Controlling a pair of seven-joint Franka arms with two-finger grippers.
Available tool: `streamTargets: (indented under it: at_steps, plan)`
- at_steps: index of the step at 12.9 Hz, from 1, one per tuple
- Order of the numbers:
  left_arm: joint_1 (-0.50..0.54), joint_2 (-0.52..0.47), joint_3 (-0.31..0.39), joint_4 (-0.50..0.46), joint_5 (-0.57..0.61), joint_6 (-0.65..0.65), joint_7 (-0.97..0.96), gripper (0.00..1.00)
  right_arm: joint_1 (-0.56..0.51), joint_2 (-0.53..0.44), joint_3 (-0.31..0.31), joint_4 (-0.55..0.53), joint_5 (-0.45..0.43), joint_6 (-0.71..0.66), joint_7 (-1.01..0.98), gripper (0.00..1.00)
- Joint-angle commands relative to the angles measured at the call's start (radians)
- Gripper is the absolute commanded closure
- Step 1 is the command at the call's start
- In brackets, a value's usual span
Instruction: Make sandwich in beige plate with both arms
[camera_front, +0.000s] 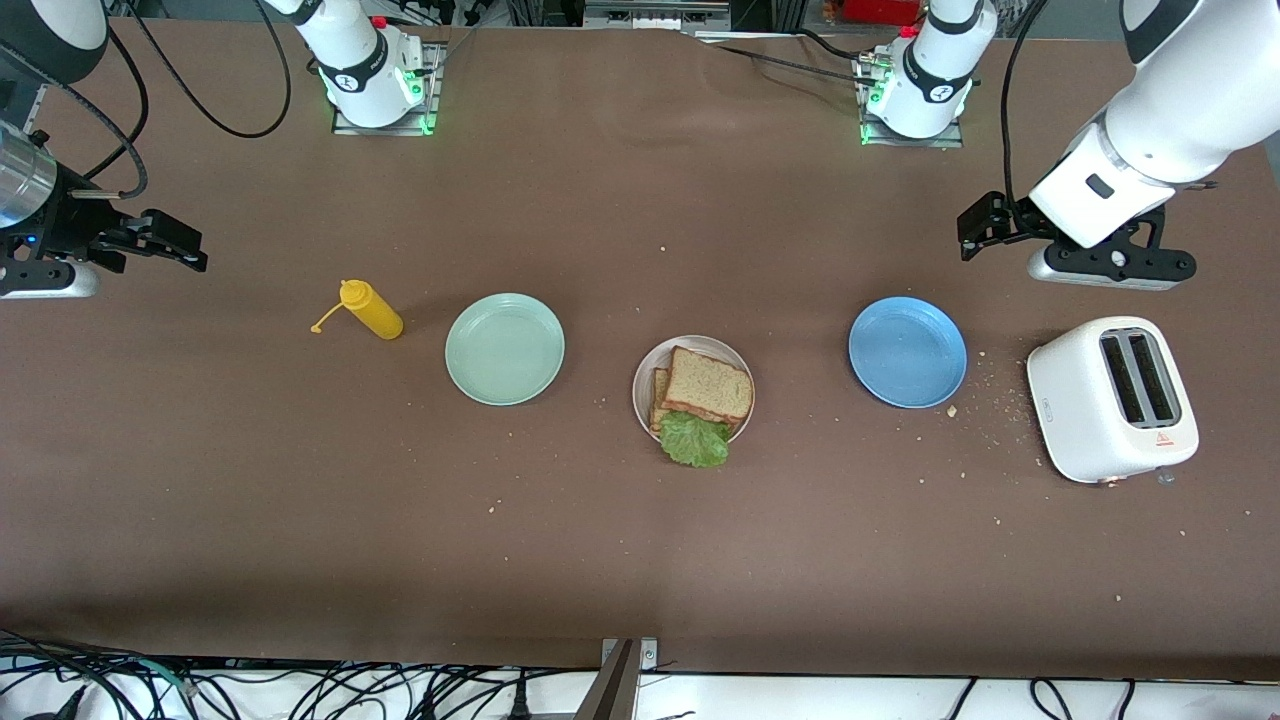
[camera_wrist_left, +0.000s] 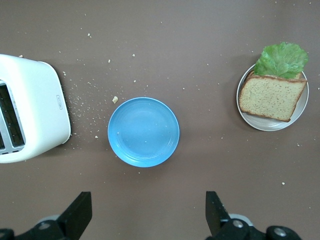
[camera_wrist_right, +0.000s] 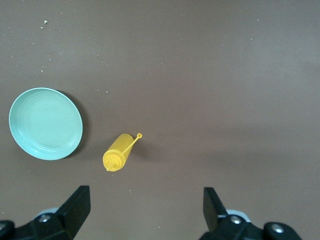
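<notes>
On the brown worktop (camera_front: 640, 560) I count three plates, one bottle, one toaster and one sandwich, with two arms hanging over the ends. Starting at the right arm's end, the right gripper (camera_front: 165, 240) hovers above bare worktop with its fingers (camera_wrist_right: 75, 207) spread wide and nothing between them. Next comes a single yellow squeeze bottle (camera_front: 372, 310) lying on its side, its cap dangling on a strap, then the mint-green plate (camera_front: 505, 349) just beside it. In the middle sits the beige plate (camera_front: 644, 375), and on it the sandwich (camera_front: 705, 388): two brown bread slices stacked slightly askew, with one lettuce leaf (camera_front: 694, 440) poking out over the rim toward the front camera. Farther along is the blue plate (camera_front: 908, 351), then scattered crumbs, then the white two-slot toaster (camera_front: 1112, 398). The left gripper (camera_front: 985, 222) hangs above the worktop near the blue plate and toaster, fingers (camera_wrist_left: 80, 212) likewise spread apart, holding nothing.
</notes>
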Motion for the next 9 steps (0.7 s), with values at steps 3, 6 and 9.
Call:
streamTargets:
  at_steps: [3, 6, 9]
  plan:
    - [0.029, -0.012, -0.016, -0.003, -0.015, -0.005, -0.006, 0.0, -0.002, -0.017, 0.002, -0.016, 0.005, 0.003, -0.013, 0.0]
    - [0.025, 0.012, -0.016, 0.041, -0.023, -0.007, -0.007, 0.0, -0.002, -0.017, 0.002, -0.016, 0.005, 0.003, -0.013, 0.0]
    - [0.026, 0.014, -0.016, 0.043, -0.025, -0.011, -0.009, 0.0, -0.002, -0.017, 0.002, -0.016, 0.007, 0.003, -0.013, 0.0]
